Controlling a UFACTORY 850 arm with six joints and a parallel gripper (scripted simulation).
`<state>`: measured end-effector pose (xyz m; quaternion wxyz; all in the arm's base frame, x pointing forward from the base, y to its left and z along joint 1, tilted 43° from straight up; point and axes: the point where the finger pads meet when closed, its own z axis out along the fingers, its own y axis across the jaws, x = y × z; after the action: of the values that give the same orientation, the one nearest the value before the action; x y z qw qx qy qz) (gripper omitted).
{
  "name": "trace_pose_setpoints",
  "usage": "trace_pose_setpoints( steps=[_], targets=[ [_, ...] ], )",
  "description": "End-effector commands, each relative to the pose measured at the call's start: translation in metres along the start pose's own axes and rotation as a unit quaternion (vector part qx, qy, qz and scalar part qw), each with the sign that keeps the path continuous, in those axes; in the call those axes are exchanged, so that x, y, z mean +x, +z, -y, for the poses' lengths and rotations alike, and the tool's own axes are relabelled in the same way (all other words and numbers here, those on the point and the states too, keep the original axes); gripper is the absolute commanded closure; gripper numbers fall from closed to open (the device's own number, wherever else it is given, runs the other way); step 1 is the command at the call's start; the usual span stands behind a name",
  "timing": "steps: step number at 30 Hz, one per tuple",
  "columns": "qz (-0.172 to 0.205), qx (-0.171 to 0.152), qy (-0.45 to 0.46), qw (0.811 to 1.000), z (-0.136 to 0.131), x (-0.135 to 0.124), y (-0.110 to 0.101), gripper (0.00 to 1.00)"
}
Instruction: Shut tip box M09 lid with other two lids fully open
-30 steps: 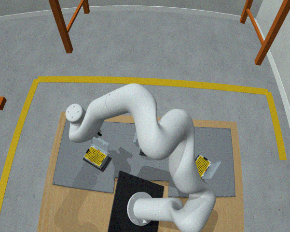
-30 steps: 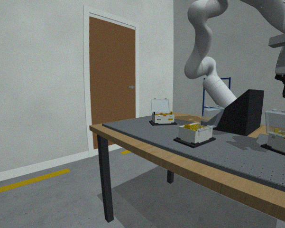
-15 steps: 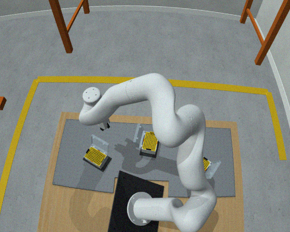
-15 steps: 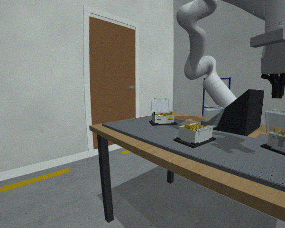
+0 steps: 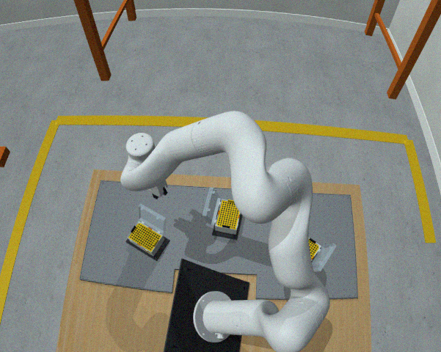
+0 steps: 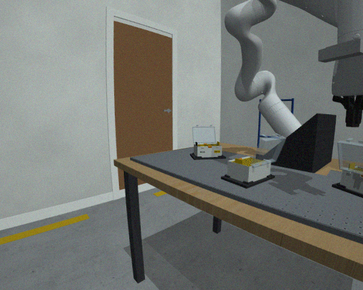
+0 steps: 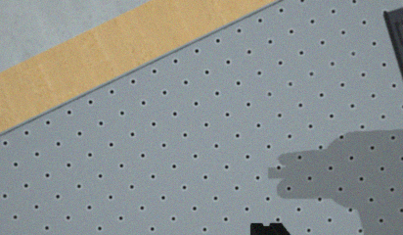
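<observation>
Three tip boxes with yellow tip racks stand on dark holder plates on the grey mat. The left box (image 5: 145,236) has its clear lid (image 5: 150,218) raised. The middle box (image 5: 227,214) has its lid (image 5: 209,202) open on its left side. The right box (image 5: 313,248) is partly hidden behind my arm, and its lid (image 5: 323,257) is open. My gripper (image 5: 158,191) is shut and empty. It hangs above the bare mat behind the left box, touching nothing. In the side view the gripper (image 6: 353,118) hangs above that box (image 6: 357,179). The sticker IDs are too small to read.
The wrist view shows perforated mat, the table's wooden edge (image 7: 91,64) and a holder plate corner (image 7: 399,44). The black arm pedestal (image 5: 205,303) stands at the table's front. Orange rack legs (image 5: 93,37) stand on the floor beyond the yellow line.
</observation>
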<state>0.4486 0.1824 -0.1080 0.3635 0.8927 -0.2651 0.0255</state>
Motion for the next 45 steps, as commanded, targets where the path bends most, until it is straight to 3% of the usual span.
trace_pose_setpoints(
  steps=[1,40,45],
  targets=[
    [0.0,0.001,0.0,1.0,0.001,0.0,0.004,1.0],
    [0.0,0.001,0.0,1.0,0.001,0.0,0.062,1.0],
    [0.0,0.001,0.0,1.0,0.001,0.0,0.062,1.0]
  ],
)
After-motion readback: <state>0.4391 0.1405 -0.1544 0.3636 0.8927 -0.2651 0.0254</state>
